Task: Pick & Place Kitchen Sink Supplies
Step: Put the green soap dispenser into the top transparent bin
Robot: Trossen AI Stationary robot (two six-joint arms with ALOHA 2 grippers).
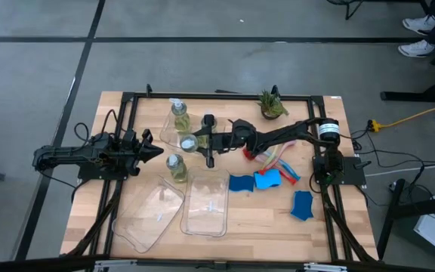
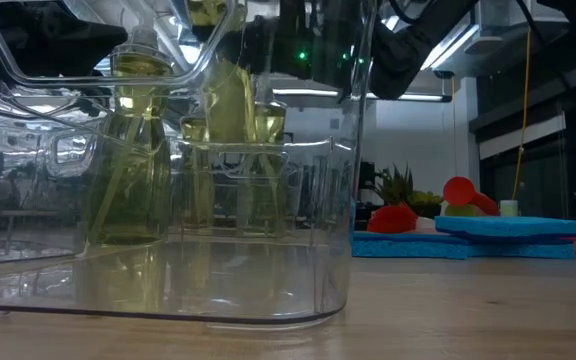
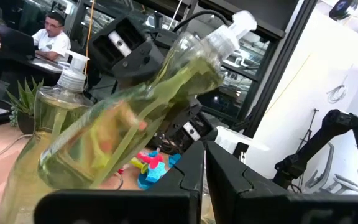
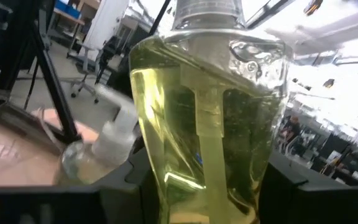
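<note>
Four clear pump bottles of yellow-green liquid are at the table's middle left. Two stand toward the far side and one [image 1: 176, 167] nearer. The fourth [image 1: 187, 142] sits between them in my right gripper [image 1: 195, 143], which reaches in from the table's right. In the left wrist view this held bottle [image 3: 148, 106] is tilted. My left gripper [image 1: 157, 151] waits shut just left of the bottles, touching nothing. Blue sponges [image 1: 254, 182] and coloured brushes [image 1: 275, 162] lie on the table at the right. My right gripper pinches the bottle's body [image 4: 160, 174] between its two fingers, one on each side, below the pump neck. The fingers come in about level from the table's right. The bottle is tilted; its base shows in the left wrist view.
Two clear trays [image 1: 205, 205] [image 1: 154, 217] lie near the front edge. A small potted plant [image 1: 272, 104] stands at the far right. Another blue sponge [image 1: 302, 205] lies at the right front. A person sits at a desk beyond the table [image 3: 51, 34].
</note>
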